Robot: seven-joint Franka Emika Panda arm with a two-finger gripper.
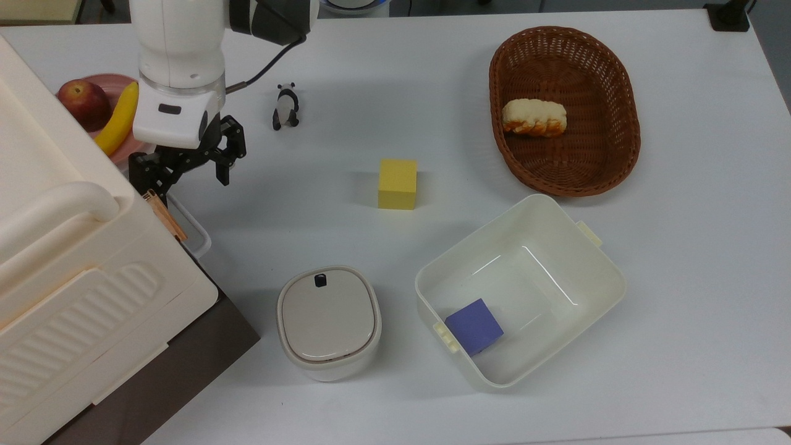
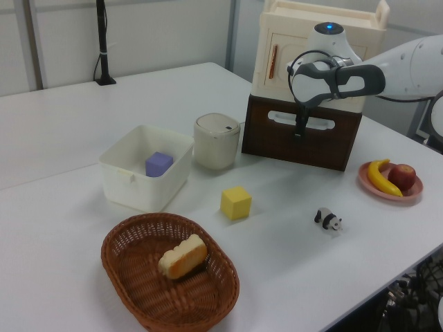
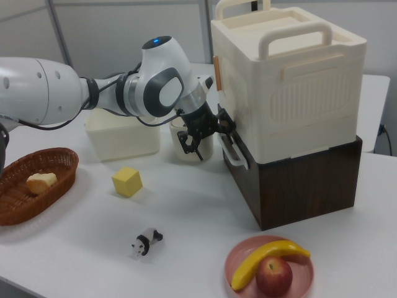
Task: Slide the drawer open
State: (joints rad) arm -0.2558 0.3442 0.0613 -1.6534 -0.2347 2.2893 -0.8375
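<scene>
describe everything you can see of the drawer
The drawer is a dark brown wood-look unit at the base of the big cream plastic case, which sits on top of it. Its front panel carries a white loop handle. It looks shut, the front flush with the body. It rests on the white table. The open gripper hovers at the handle, fingers astride it.
</scene>
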